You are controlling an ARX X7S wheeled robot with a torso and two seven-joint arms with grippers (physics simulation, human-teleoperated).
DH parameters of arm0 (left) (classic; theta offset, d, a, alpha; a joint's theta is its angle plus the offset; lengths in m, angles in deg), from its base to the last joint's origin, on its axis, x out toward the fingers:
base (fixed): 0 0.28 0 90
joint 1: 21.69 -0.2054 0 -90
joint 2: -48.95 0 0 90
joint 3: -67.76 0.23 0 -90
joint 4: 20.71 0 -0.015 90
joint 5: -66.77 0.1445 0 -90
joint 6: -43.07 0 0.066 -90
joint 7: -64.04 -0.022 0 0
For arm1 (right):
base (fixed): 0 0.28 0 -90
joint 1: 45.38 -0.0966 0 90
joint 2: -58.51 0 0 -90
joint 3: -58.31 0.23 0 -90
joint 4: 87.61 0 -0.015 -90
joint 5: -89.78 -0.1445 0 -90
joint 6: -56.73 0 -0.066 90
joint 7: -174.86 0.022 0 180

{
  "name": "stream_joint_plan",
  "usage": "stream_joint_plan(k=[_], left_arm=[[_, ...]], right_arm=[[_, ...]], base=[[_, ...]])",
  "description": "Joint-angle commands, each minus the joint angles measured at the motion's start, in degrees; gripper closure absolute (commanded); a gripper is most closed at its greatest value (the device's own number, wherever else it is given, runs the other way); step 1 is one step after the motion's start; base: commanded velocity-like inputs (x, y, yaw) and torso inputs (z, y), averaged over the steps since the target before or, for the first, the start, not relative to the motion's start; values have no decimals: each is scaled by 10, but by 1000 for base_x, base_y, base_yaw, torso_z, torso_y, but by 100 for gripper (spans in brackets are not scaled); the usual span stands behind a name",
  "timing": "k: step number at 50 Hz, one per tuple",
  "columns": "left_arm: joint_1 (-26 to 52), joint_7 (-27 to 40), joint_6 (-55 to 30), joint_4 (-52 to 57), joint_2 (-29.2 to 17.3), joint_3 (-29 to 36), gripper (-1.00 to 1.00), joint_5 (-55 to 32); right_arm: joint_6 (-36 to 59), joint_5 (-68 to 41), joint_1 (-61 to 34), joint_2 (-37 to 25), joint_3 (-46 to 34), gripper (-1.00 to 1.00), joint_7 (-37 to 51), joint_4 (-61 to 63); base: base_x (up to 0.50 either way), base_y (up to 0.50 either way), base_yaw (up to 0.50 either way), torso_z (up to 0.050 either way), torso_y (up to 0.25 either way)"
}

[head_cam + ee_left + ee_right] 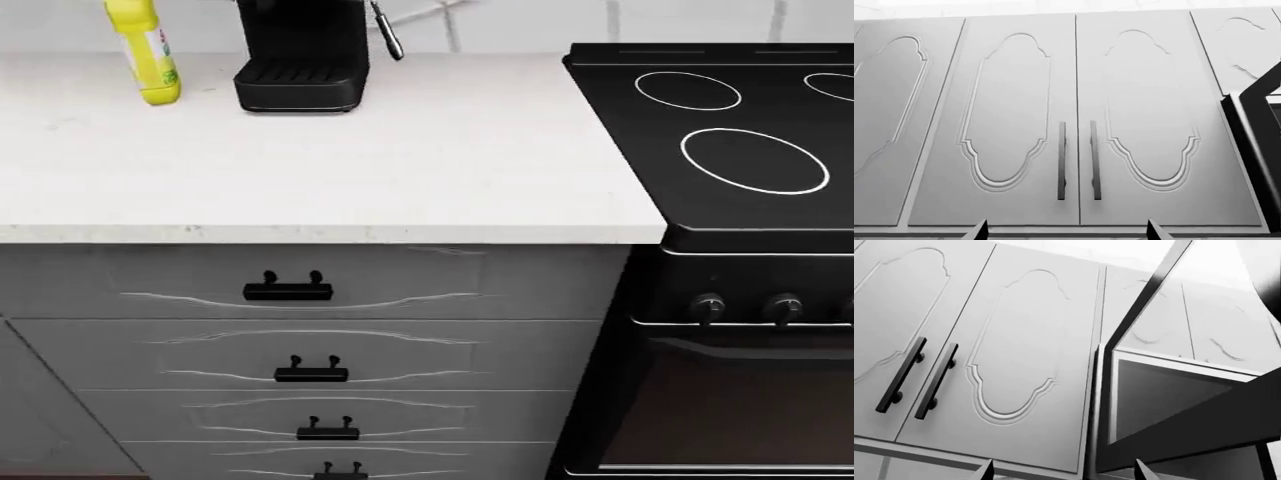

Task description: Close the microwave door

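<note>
Right gripper (1062, 471) fingertips apart, holding nothing, raised toward open microwave door (1187, 430) beside wall cabinets (1027, 350), likely positioning to push. Left gripper (1066, 231) likewise spread, empty, facing cabinets.

Even bright render; sharp focus; wrist views greyscale, overexposed toward ceiling.

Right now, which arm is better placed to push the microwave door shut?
Probably the right. In its wrist view the open black microwave door and the white-framed cavity fill the right half of the frame just ahead of the right gripper. The left wrist view shows mostly grey upper cabinet doors, the microwave only at the edge.
</note>
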Motion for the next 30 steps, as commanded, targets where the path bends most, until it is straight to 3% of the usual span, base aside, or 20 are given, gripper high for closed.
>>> stream_joint_plan(k=[1,8,13,30], left_arm=[[-2,-1,6,1,-4,3,-100,0],[-1,-1,10,0,-5,7,-100,1],[-5,-4,12,1,-6,7,-100,3],[-1,2,20,0,-12,15,-100,-2]], right_arm=[[-5,-11,-2,-5,-2,-100,9,-3],[-10,-12,-1,-7,-3,-100,15,-7],[-7,-18,-2,-6,1,-100,25,-11],[-20,-31,1,-14,-2,-100,28,-14]], base=[[-1,500,0,0,0],[-1,500,0,0,0],[0,37,0,0,0],[494,-23,0,0,0]])
